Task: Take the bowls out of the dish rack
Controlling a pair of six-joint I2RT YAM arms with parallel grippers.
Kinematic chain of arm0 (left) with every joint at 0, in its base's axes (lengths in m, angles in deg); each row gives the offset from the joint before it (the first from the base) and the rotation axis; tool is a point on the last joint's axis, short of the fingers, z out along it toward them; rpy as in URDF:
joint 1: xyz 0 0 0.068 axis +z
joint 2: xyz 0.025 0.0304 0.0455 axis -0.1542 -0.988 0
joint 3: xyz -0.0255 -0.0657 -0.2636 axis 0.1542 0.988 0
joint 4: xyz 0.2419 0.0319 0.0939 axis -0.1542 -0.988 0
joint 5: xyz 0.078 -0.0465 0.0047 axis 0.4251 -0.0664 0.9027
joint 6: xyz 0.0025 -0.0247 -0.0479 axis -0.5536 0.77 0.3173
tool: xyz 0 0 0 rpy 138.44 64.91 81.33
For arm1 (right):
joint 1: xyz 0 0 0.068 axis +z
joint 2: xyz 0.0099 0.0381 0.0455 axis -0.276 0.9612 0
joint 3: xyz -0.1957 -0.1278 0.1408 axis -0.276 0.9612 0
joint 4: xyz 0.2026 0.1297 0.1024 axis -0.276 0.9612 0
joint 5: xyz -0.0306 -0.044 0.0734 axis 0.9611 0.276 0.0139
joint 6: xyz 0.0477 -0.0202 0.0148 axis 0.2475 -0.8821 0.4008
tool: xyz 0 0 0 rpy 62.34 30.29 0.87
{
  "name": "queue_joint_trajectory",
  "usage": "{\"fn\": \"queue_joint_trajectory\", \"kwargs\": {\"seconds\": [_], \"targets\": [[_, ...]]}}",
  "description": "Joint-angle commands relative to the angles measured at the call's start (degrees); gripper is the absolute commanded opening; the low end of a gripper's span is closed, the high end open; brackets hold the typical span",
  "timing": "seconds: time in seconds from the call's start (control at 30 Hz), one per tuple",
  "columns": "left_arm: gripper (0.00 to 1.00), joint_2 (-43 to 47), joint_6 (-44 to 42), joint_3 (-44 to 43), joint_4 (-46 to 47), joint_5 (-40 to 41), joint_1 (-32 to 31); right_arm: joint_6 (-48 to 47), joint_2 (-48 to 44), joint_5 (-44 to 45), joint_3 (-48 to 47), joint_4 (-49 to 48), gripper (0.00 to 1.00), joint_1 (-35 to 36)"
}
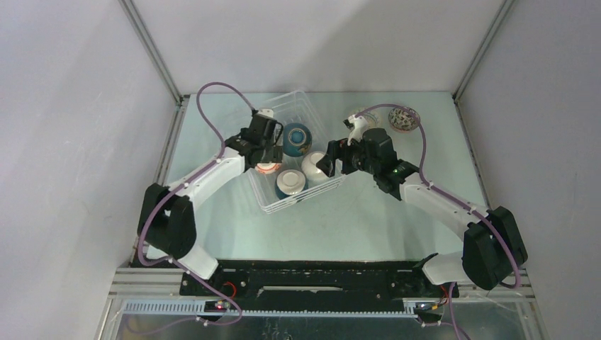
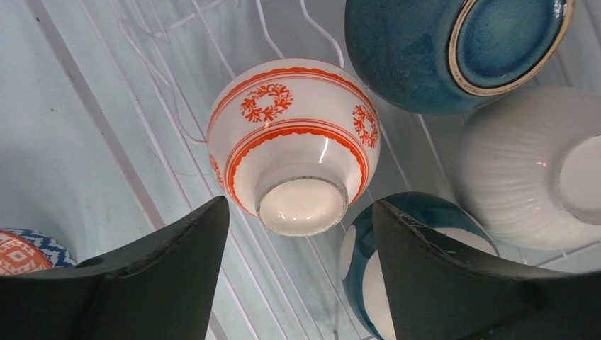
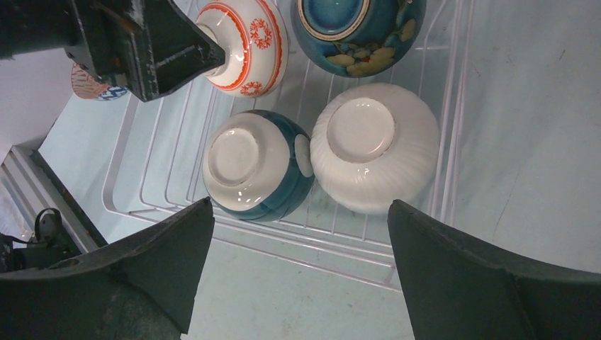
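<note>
The white wire dish rack (image 1: 264, 202) holds several upturned bowls. A red-patterned bowl (image 2: 294, 145) lies just ahead of my left gripper (image 2: 299, 209), which is open, its fingertips either side of the bowl's foot and not touching it. Around it are a dark teal bowl (image 2: 425, 49), a ribbed white bowl (image 2: 524, 166) and a teal-and-white bowl (image 2: 361, 255). My right gripper (image 3: 301, 205) is wide open and empty, above the rack's rim (image 3: 312, 244), with the teal-and-white bowl (image 3: 256, 164) and the white bowl (image 3: 374, 145) beyond its tips.
A red-and-blue patterned bowl (image 2: 21, 251) stands on the table outside the rack, left of my left gripper. A speckled bowl (image 1: 404, 118) sits at the back right of the table. Grey walls close in the sides and back.
</note>
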Motion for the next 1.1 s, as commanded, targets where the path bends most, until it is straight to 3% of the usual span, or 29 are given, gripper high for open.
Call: {"fn": "queue_joint_trajectory", "kwargs": {"seconds": [0.0, 0.23, 0.57, 0.73, 1.07], "targets": [[0.79, -1.57, -0.27, -4.28, 0.01, 5.66, -1.72, -0.12, -0.99, 0.71, 0.18, -1.76, 1.00, 0.49], [0.76, -4.79, 0.34, -5.29, -0.73, 9.39, -2.33, -0.15, -1.71, 1.16, 1.31, -2.76, 0.99, 0.47], [0.56, -6.60, 0.74, -6.09, -2.22, 11.90, -2.41, -0.20, -1.50, 1.39, 1.29, -2.74, 1.00, 0.41], [0.42, -4.46, 1.34, -5.03, -2.29, 10.62, -2.42, 0.21, 0.08, 0.47, 1.31, -3.66, 1.00, 0.41], [0.35, 2.25, 1.32, -0.49, 1.32, 5.98, -1.25, 8.18, 6.33, -7.40, -2.19, -9.47, 0.99, 0.28]]}}
